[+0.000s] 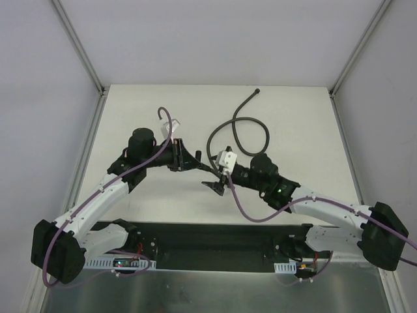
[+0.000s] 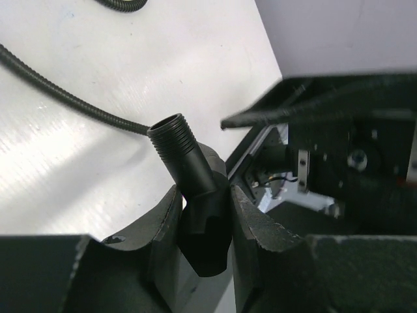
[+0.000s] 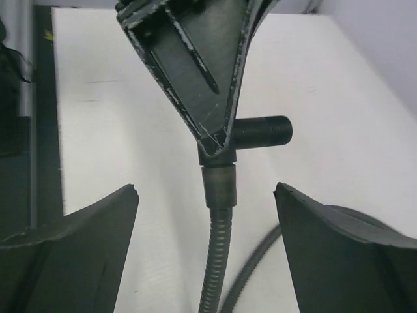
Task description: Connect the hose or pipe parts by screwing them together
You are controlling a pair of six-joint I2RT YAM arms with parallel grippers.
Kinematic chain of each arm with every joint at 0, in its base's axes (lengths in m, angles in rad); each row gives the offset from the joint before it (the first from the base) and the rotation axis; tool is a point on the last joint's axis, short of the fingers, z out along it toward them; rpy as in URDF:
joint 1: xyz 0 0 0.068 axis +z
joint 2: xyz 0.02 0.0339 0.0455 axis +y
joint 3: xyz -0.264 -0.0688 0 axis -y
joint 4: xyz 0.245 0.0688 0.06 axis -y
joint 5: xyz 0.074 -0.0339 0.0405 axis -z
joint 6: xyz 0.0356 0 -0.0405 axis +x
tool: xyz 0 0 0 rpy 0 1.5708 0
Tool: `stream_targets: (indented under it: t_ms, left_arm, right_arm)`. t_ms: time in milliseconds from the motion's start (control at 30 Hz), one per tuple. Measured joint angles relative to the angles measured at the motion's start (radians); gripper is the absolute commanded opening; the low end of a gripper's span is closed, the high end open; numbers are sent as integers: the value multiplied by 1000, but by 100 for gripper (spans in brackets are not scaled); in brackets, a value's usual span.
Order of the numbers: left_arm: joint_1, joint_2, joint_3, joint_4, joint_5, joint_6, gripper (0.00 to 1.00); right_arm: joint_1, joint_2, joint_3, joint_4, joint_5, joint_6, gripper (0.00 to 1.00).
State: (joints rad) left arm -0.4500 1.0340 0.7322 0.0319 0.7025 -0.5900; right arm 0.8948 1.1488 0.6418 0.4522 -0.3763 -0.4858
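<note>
Black and T-shaped, the small fitting sits pinched between the fingers of the left gripper. That gripper is closed down tight on the fitting's body and holds it up off the white table. One threaded stub of the fitting points up and away from the fingers, bare.

Seen from the right wrist, the same stub juts out sideways past the left gripper's fingers. Below them the hose's collar stands upright with its top against the underside of the fitting. How far it is screwed in I cannot tell, though the joint shows just below the fingertips.

The right gripper has its fingers spread wide, one on each side of the dark-grey ribbed hose. Neither finger touches the hose, and the gripper has hold of nothing. The hose drops from the collar down between those open fingers.

From overhead, the two grippers meet near the middle of the table, the left one coming in from the left and the right one from the right. The rest of the hose lies on the table beyond the right arm. It curls in a loose loop and then runs off toward the far edge, where its small knobbed end rests. Purple cables run along both arms.
</note>
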Motion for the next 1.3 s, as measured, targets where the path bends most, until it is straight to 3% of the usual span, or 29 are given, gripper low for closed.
stream_targets:
  t_ms: [167,267,367,467,533,567,700,867,933,1067,1133,1167,1267,1300]
  left_arm:
    - [0,0,4,-10,-16,-168,0]
    - [0,0,4,-16,-27,-258,0]
    - [0,-2,4,-17,-30,-327,0]
    - [0,-13,4,-33,-33,-362,0]
    - [5,-15,4,-35,-35,-352,0]
    - [6,-15,4,-35,-32,-336,0]
    - [7,-14,4,-26,-16,-186,0]
    - [15,7,9,2,23,45,0]
    - [14,7,9,15,42,129,0]
    - [12,21,10,12,53,217,0]
    - [11,35,10,11,58,225,0]
    - [11,38,10,11,57,225,0]
    - [11,38,10,11,50,197,0]
    - [11,37,10,10,44,174,0]
  right_arm:
    - [212,-14,-39,60,354,-248,84]
    - [270,25,-42,110,508,-372,70]
    - [300,72,-39,151,611,-463,34]
    - [327,125,-26,189,692,-534,12]
    - [333,139,-18,198,715,-554,4]
    - [333,140,-13,190,716,-553,1]
    - [293,136,20,102,627,-489,1]
    - [61,148,108,-60,117,-234,1]
    - [-44,193,124,-30,-125,-78,2]
    - [-166,322,133,130,-447,207,38]
    - [-181,340,127,154,-482,283,53]
    - [-185,335,116,161,-478,298,67]
    - [-184,259,47,165,-387,295,86]
    - [-171,211,13,162,-332,271,88]
